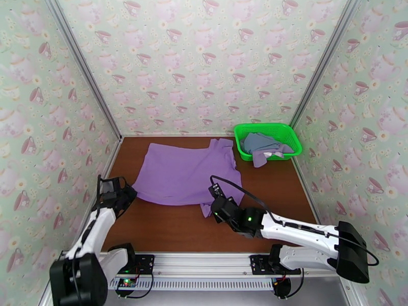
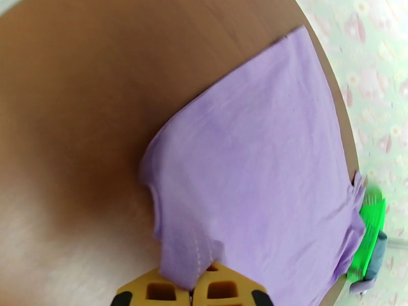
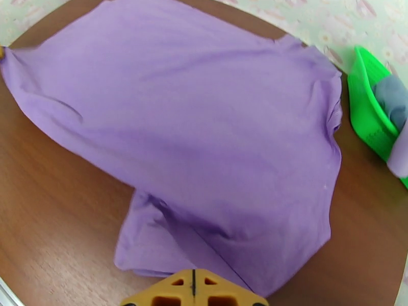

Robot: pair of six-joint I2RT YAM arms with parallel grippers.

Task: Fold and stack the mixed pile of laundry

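The bright purple shirt lies spread on the brown table, with a sleeve folded under at its near right corner. My left gripper is shut on the shirt's near left corner, and the cloth runs between its yellow fingertips in the left wrist view. My right gripper is shut on the near right edge, next to the folded sleeve. The dusty blue-grey garment sits crumpled in the green basket. The pale lavender-grey one hangs over the basket's front rim.
The green mesh basket stands at the far right corner of the table, just right of the shirt's collar. Wallpapered walls close in the left, back and right sides. Bare wood lies between the shirt and the arm bases.
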